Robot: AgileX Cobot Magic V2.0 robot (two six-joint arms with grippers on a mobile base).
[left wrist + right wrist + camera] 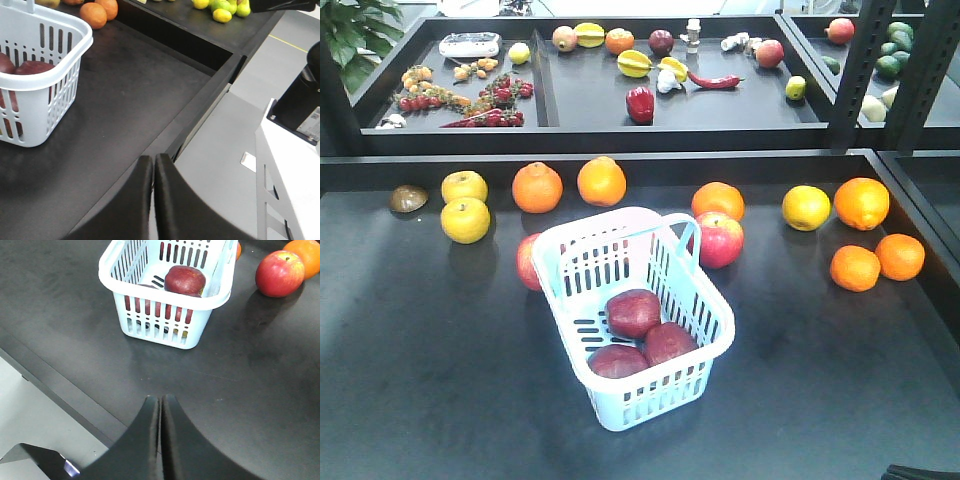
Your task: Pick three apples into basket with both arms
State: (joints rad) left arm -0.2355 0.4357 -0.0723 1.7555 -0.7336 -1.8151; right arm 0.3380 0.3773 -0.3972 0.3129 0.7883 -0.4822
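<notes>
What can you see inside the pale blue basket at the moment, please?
Three dark red apples lie inside the basket, clustered at its near end. The far end shows bare slotted base; the floor beneath the apples is hidden.

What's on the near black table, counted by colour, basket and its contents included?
Dark red apples: 3
Brighter red apples: 2
Oranges: 6
Yellow fruits: 3
Brown item: 1
Pale blue basket: 1
Total: 16
</notes>
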